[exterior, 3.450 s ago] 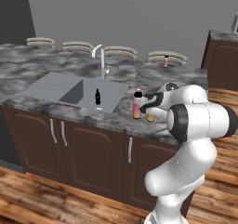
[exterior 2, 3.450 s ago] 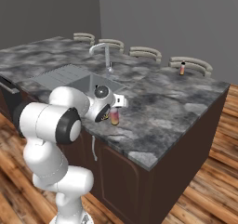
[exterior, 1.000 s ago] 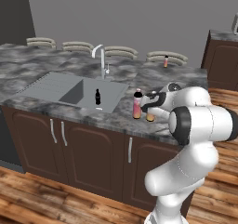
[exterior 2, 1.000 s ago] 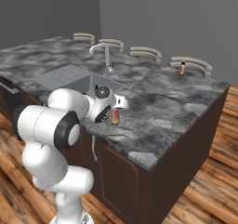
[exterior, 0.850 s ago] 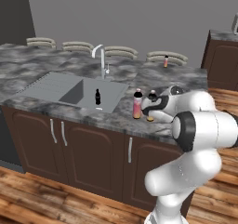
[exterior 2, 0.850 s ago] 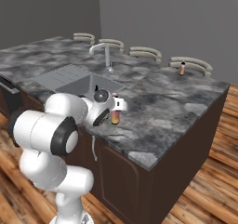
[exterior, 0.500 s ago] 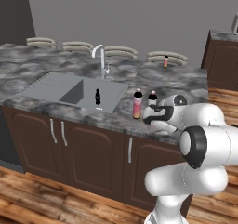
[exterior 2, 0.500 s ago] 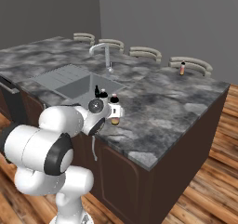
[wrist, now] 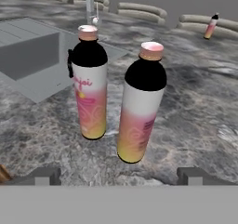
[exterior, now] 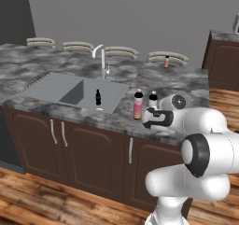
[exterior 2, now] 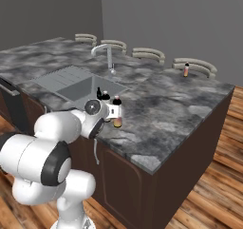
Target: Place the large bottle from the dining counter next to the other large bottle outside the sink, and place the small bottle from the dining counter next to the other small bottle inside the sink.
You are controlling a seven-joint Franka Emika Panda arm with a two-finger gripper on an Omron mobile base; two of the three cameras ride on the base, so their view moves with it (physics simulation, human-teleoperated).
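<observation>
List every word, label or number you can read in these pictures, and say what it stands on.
Left large bottle: pink script on its white label, too blurred to read.
Right large bottle: dark print on the pink label, too small to read.
Nothing else carries text.

Dark grey marbled stone counter: polished look, mottled. Two tall pink-to-yellow bottles w/ black shoulders, near counter's front edge: smooth, glossy plastic-like, printed labels. Grey recessed sink: matt, ribbed drainboard. Arched silver faucet: shiny metal. Dark brown cabinet fronts: wood, metal handles. Floor: wood planks.
</observation>
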